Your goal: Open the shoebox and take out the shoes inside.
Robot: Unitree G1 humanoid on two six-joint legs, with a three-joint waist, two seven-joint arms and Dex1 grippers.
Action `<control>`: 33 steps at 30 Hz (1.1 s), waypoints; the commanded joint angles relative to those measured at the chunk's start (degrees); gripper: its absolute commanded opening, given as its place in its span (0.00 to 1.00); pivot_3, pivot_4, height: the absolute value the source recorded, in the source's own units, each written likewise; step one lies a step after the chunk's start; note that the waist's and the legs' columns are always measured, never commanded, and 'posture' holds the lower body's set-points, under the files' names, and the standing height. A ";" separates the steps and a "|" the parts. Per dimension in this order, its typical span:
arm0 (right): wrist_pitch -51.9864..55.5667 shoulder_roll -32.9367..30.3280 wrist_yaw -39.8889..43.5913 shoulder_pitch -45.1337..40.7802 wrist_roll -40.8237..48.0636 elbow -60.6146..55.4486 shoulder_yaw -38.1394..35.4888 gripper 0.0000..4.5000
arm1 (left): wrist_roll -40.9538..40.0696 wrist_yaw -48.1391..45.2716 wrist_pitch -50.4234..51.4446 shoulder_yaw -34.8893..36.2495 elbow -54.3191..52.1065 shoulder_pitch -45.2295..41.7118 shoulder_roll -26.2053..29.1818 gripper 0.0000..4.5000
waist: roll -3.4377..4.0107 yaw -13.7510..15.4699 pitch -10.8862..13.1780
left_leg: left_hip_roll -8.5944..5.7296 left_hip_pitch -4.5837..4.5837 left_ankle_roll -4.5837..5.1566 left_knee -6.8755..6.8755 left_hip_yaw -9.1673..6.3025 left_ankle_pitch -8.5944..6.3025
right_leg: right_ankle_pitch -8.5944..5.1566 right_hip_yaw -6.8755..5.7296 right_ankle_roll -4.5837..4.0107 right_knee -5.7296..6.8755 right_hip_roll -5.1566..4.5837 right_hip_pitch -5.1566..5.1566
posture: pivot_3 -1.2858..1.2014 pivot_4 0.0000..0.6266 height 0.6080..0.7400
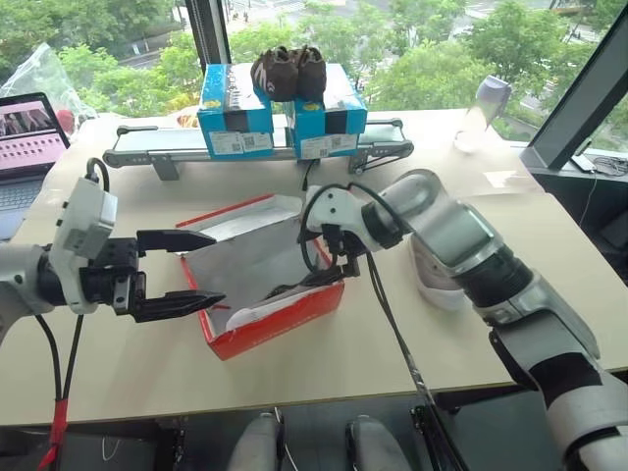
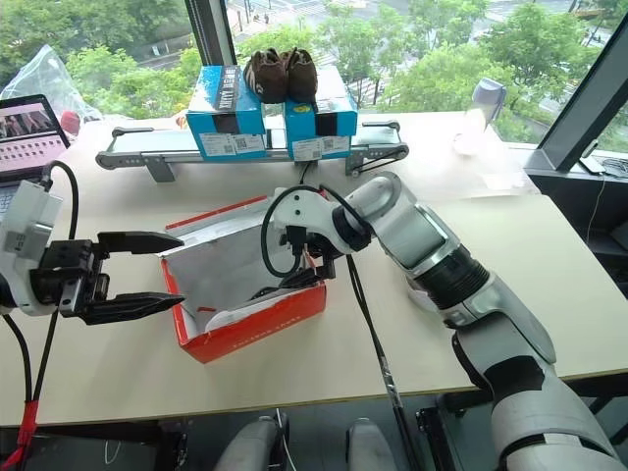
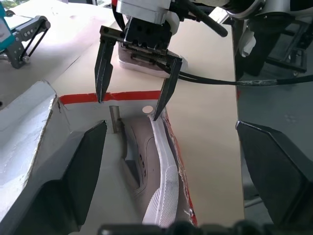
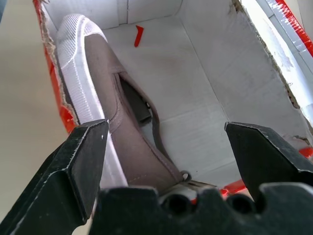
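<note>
Hovering my wide-open right claw [image 1: 329, 270] over the opened shoebox [image 1: 280, 322], one grey sneaker [image 4: 122, 127] below, its mate [image 1: 432, 280] out beside me, left claw [image 1: 182, 273] open.

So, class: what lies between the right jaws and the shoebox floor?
One grey shoe, lying along the shoebox wall, seen in the right wrist view.

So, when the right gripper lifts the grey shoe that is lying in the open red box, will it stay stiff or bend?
The grey shoe would probably bend a little: its upper looks like soft cloth, so pinching it there may fold it. The white rubber sole seems firmer and likely grips well. It looks small, so probably light; the open right gripper hangs over its heel end in the shoebox.
</note>
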 commanded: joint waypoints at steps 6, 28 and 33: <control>-1.35 -0.42 4.74 0.99 -2.28 -2.88 -0.81 0.99 | -1.16 1.01 0.09 3.25 -2.13 0.77 0.03 1.00 | 0.00 -0.07 0.00 | 0.02 0.03 -0.01 0.00 0.02 0.00 | 0.01 -0.01 -0.02 0.01 0.03 0.01 | 0.52 0.24 1.00; -8.51 6.57 9.51 0.06 -7.41 3.97 3.30 0.99 | -1.42 2.83 0.19 4.22 -3.85 2.59 -0.61 1.00 | 0.00 -0.33 0.00 | 0.02 0.06 -0.02 0.00 0.03 -0.01 | 0.02 0.00 -0.03 0.02 0.04 0.02 | 0.52 0.24 1.00; -13.42 10.28 10.95 -1.48 -9.66 12.12 4.39 0.99 | -1.88 3.87 0.76 5.54 -5.31 4.02 -1.22 1.00 | 0.00 -0.46 0.00 | 0.04 0.17 -0.07 0.00 0.02 -0.04 | 0.03 -0.01 -0.04 0.03 0.05 0.07 | 0.52 0.24 1.00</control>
